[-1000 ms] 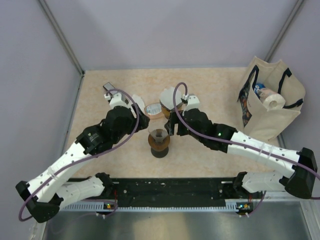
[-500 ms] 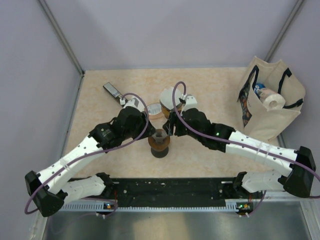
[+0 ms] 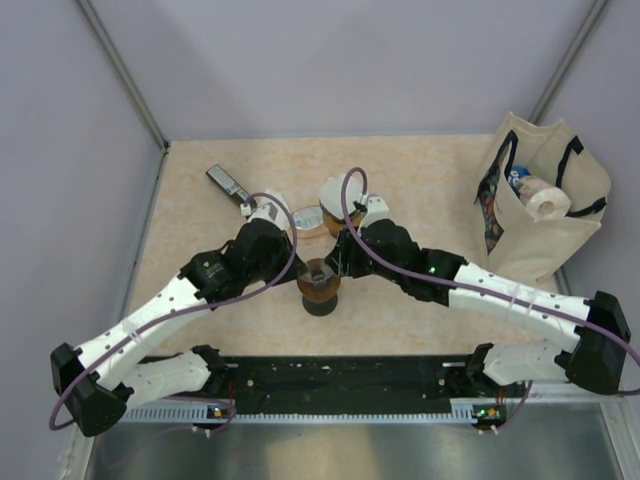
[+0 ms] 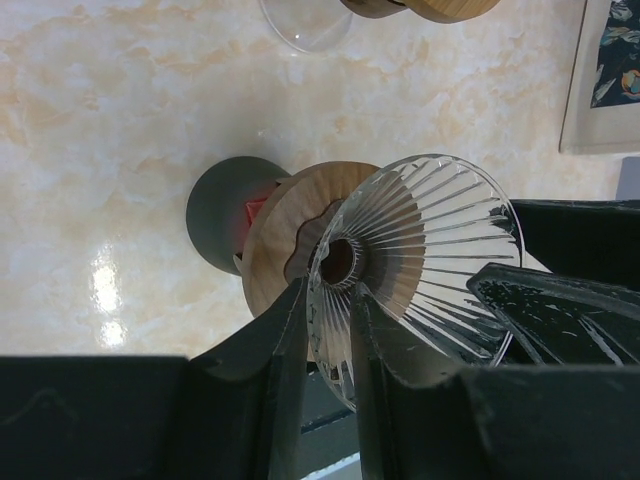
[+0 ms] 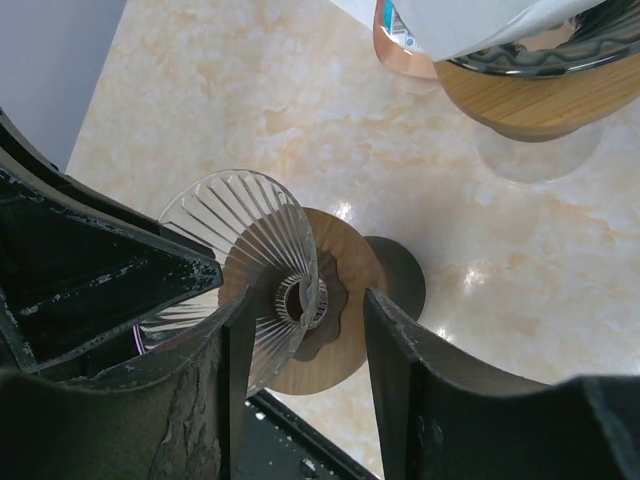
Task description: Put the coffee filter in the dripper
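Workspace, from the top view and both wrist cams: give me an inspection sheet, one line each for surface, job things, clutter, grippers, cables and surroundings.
Surface: beige marbled table, glossy.
Job's things: glass dripper on its wooden collar and dark base, centre; no filter seen in it. White paper filter sits in a second stand behind.
Clutter: tote bag holding a paper roll, right; dark flat device, back left.
Grippers: left gripper jaws tightly flank the dripper's glass wall, grip uncertain; right gripper partly open astride its rim.
Cables: purple cables loop over both arms.
Surroundings: lilac walls, metal corner posts.
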Controlling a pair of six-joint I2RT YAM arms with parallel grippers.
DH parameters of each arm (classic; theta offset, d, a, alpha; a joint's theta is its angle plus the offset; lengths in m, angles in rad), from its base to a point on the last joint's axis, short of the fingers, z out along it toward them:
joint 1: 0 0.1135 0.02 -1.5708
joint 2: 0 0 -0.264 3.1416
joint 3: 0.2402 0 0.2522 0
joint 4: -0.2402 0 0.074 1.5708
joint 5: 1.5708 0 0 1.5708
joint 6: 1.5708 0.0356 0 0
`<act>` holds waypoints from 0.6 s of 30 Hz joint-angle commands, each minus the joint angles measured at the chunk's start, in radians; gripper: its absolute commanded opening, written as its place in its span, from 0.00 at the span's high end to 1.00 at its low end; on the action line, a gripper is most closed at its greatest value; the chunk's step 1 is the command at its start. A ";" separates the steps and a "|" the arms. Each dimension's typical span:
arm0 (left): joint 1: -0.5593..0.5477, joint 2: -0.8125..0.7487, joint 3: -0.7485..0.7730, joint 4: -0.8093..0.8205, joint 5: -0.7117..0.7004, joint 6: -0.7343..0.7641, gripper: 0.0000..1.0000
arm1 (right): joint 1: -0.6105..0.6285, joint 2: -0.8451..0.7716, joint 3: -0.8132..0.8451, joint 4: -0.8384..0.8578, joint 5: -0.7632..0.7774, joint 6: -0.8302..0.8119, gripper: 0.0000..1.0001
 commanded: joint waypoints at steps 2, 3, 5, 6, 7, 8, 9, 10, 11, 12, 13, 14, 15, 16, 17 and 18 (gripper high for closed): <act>0.003 -0.043 -0.024 0.069 0.005 -0.004 0.75 | -0.009 0.016 -0.005 0.051 -0.047 0.009 0.55; 0.003 -0.040 -0.025 0.073 0.007 -0.001 0.76 | -0.008 0.014 -0.005 0.051 -0.050 0.011 0.57; 0.003 -0.037 -0.032 0.089 0.022 0.011 0.78 | -0.009 0.014 -0.009 0.051 -0.053 0.009 0.60; 0.003 -0.037 -0.035 0.096 0.028 0.017 0.80 | -0.008 0.010 -0.011 0.051 -0.055 0.008 0.63; 0.003 -0.037 -0.038 0.101 0.030 0.022 0.81 | -0.008 0.011 -0.017 0.051 -0.052 0.008 0.67; 0.003 -0.033 -0.039 0.106 0.030 0.024 0.82 | -0.009 0.010 -0.020 0.051 -0.052 0.009 0.70; 0.003 -0.030 -0.041 0.110 0.028 0.030 0.84 | -0.008 0.011 -0.023 0.051 -0.053 0.009 0.73; 0.003 -0.025 -0.039 0.107 0.025 0.028 0.85 | -0.008 0.011 -0.029 0.051 -0.049 0.009 0.75; 0.003 -0.020 -0.035 0.107 0.025 0.031 0.87 | -0.008 0.013 -0.029 0.048 -0.049 0.008 0.78; 0.003 -0.016 -0.032 0.103 0.025 0.033 0.88 | -0.008 0.017 -0.028 0.043 -0.050 0.008 0.81; 0.003 -0.010 -0.029 0.098 0.024 0.033 0.89 | -0.008 0.021 -0.028 0.042 -0.058 0.009 0.83; 0.001 -0.005 -0.025 0.092 0.022 0.033 0.91 | -0.009 0.024 -0.029 0.040 -0.060 0.006 0.86; 0.003 -0.002 -0.024 0.086 0.018 0.031 0.92 | -0.008 0.025 -0.029 0.036 -0.063 0.003 0.90; 0.003 0.001 -0.022 0.078 0.010 0.033 0.93 | -0.008 0.027 -0.031 0.033 -0.061 0.005 0.91; 0.003 0.001 -0.022 0.072 0.005 0.033 0.93 | -0.008 0.027 -0.034 0.025 -0.060 0.003 0.94; 0.003 0.006 -0.021 0.067 0.001 0.034 0.94 | -0.009 0.027 -0.039 0.022 -0.055 0.002 0.97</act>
